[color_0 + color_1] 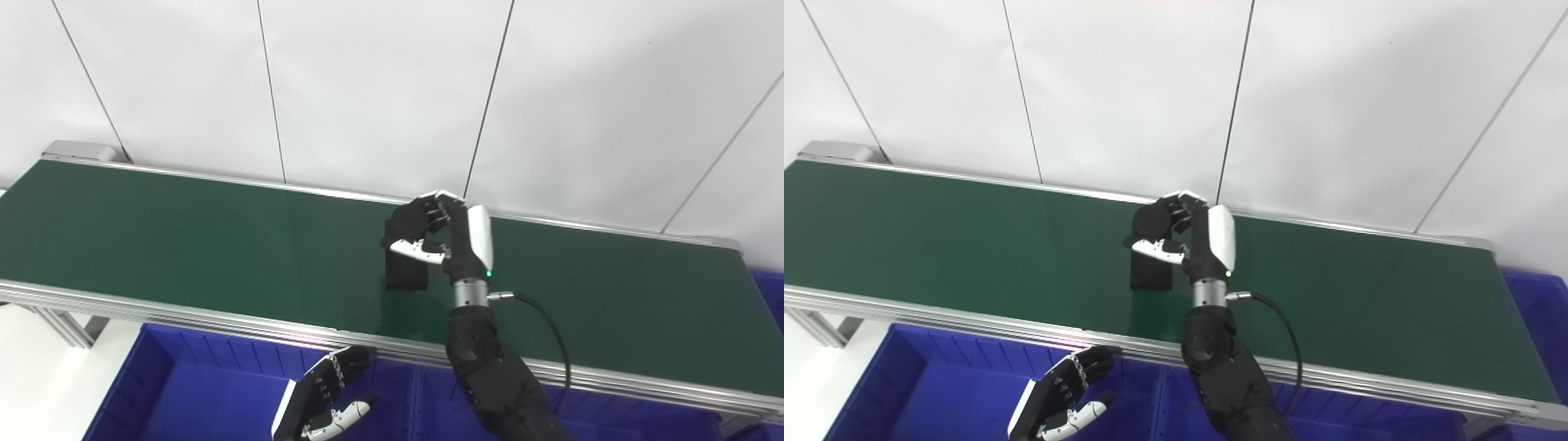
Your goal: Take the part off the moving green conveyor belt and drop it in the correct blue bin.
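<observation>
A black block-shaped part stands on the green conveyor belt near its middle. My right hand reaches over the belt and its fingers and thumb are closed around the top of the part. Whether the part's lower end still rests on the belt I cannot tell. My left hand hovers low at the bottom, over the left blue bin, with fingers spread and nothing in it.
Blue bins line the near side below the belt's aluminium rail, with a divider between them. Another blue bin shows at the far right end. A white panelled wall stands behind the belt.
</observation>
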{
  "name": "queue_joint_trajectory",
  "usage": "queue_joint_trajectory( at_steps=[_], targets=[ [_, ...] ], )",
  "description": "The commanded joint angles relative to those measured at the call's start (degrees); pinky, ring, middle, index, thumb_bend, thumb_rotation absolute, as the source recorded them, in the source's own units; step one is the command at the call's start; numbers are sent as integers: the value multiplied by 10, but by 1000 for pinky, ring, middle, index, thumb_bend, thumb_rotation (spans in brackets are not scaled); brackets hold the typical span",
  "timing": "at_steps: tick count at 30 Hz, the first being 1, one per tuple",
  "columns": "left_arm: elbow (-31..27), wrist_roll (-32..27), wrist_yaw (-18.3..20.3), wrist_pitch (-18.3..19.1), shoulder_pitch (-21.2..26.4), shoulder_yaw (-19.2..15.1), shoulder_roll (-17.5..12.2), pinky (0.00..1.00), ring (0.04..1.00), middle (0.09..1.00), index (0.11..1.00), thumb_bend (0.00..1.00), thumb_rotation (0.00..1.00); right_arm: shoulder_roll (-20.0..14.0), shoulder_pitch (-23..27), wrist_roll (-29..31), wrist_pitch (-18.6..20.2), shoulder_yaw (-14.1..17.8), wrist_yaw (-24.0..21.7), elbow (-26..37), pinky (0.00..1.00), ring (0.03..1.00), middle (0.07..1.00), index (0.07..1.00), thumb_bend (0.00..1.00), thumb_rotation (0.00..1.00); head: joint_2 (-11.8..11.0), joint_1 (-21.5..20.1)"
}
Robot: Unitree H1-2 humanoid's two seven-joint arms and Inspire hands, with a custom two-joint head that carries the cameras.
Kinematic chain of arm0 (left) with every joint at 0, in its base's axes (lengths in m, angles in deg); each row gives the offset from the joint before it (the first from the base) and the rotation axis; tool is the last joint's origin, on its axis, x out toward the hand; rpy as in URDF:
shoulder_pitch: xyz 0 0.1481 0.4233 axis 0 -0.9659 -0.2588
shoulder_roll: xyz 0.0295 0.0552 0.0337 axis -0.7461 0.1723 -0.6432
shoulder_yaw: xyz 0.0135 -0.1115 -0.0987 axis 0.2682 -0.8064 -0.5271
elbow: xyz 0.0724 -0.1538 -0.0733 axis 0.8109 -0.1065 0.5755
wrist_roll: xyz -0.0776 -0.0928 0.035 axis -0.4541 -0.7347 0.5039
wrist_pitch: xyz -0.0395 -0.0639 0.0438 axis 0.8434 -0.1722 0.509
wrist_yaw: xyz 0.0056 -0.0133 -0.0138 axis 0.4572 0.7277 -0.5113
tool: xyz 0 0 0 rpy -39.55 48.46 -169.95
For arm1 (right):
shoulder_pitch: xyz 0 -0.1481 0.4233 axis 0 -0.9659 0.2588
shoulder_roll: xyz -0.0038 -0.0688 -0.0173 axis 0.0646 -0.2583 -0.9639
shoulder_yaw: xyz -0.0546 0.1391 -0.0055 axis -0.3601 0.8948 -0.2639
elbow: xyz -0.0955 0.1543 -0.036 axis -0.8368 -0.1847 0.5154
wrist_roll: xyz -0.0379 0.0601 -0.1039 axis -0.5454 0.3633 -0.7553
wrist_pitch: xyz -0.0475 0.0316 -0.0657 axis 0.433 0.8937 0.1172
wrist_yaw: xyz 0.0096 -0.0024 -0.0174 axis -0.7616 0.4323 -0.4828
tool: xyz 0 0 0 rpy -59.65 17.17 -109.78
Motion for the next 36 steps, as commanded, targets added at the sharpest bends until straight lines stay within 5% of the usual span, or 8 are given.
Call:
queue_joint_trajectory(
  at_steps=[1,7,18,28,36],
  targets=[
    [-8,-3,10,-20,10,3,4,800,767,766,713,480,0,2,-7,-3,24,7,-23,93,397,448,191,212,462,0,1,-2],
    [-4,8,3,-20,13,6,7,754,763,761,714,506,0,-2,-74,-15,72,16,-70,235,394,446,197,213,461,0,6,-15],
    [-13,4,5,-20,6,7,7,753,765,761,705,502,0,-22,-273,19,62,36,-135,439,386,456,186,203,461,0,28,-50],
    [-42,-4,11,-20,-10,14,-2,733,749,752,698,502,0,-17,-410,23,56,59,-140,510,385,453,194,210,461,0,78,-84],
    [-52,-20,23,-20,-15,17,-12,722,722,727,686,516,1,5,-461,30,78,72,-142,487,382,453,212,220,460,0,112,-101]
  ],
)
